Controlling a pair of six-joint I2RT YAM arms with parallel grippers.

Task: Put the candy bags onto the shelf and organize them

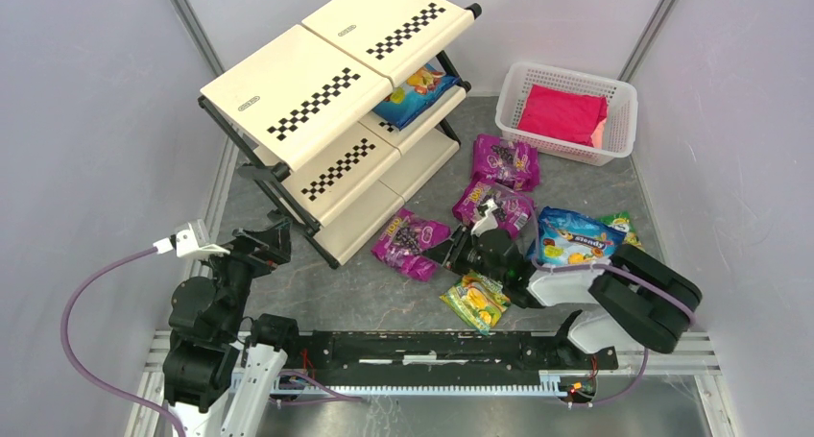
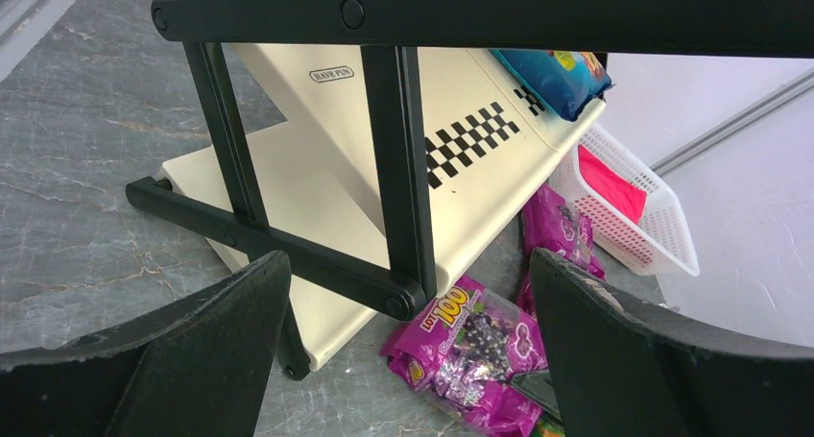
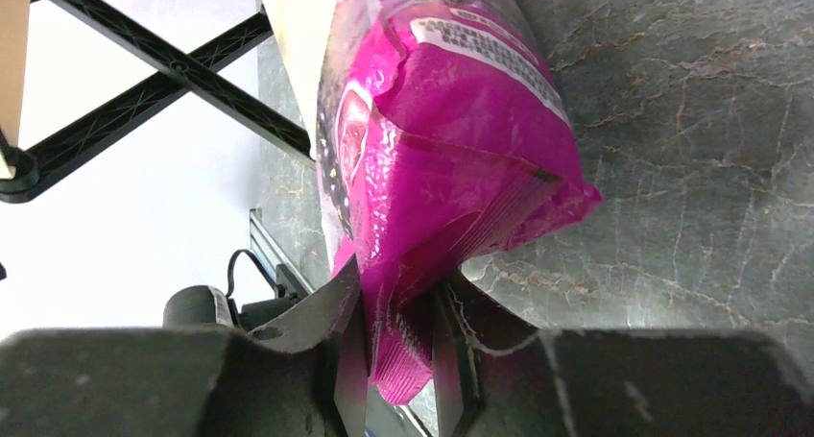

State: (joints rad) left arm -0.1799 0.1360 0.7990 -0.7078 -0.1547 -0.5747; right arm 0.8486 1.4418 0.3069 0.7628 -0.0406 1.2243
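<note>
The cream shelf stands at the back left and holds a blue candy bag on its middle tier. Three magenta bags lie on the table: one far, one in the middle, one near the shelf's foot. My right gripper is shut on the end seam of the near magenta bag, as the right wrist view shows. My left gripper is open and empty beside the shelf's black frame. A blue bag and a green-yellow bag lie near my right arm.
A white perforated basket with a plain pink-red bundle stands at the back right. Another green bag's edge shows behind the blue one. Walls close in on both sides. A black rail runs along the near edge.
</note>
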